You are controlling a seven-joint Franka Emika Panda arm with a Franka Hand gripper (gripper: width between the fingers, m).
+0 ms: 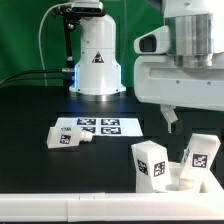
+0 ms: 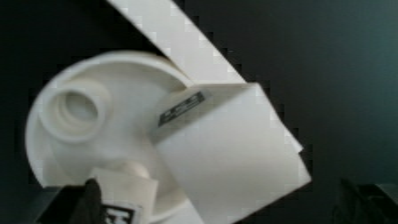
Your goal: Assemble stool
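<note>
Exterior view: the seat (image 1: pixel 182 183) is lying on the black table (image 1: pixel 30 110) with two legs rising from it. The near leg (image 1: pixel 150 163) is standing upright at the seat's edge toward the exterior view's left, and the far leg (image 1: pixel 201 154) is tilting on the opposite side. A loose leg (image 1: pixel 68 138) is lying well apart from the seat, just beside the marker board (image 1: pixel 97 127). The gripper (image 1: pixel 172 120) is hanging above the seat.

Wrist view: one round socket (image 2: pixel 79 110) in the seat is showing open beside a tagged leg. The fingers (image 2: pixel 68 202) are spreading wide around nothing. The tags are showing black-and-white squares, too blurred to read.
</note>
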